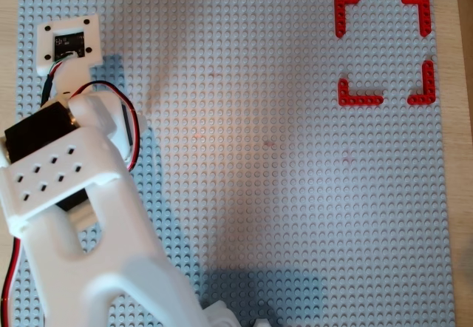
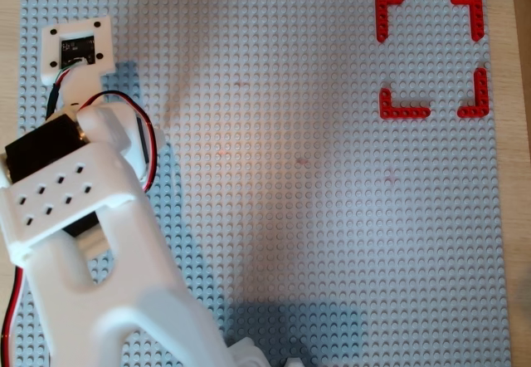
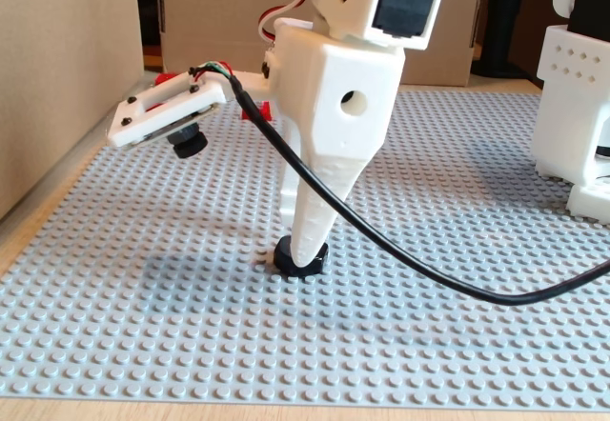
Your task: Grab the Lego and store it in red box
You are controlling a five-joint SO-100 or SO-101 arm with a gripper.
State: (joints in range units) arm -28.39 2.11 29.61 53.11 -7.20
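This looks like a hobby bench in a home or small workroom rather than a lab. A large grey studded baseplate (image 1: 281,194) covers nearly the whole pale wooden table (image 1: 7,46), whose bare wood shows only as thin strips along the edges. In the fixed view, plain brown cardboard panels (image 3: 67,69) stand along the table's left edge and far edge as makeshift walls. The white arm (image 3: 334,88) looks like printed plastic, with loose red and black wires (image 1: 129,131) running over it, and a small camera board in a white bracket (image 1: 68,44) sits out in the open near the top left corner in both overhead views.
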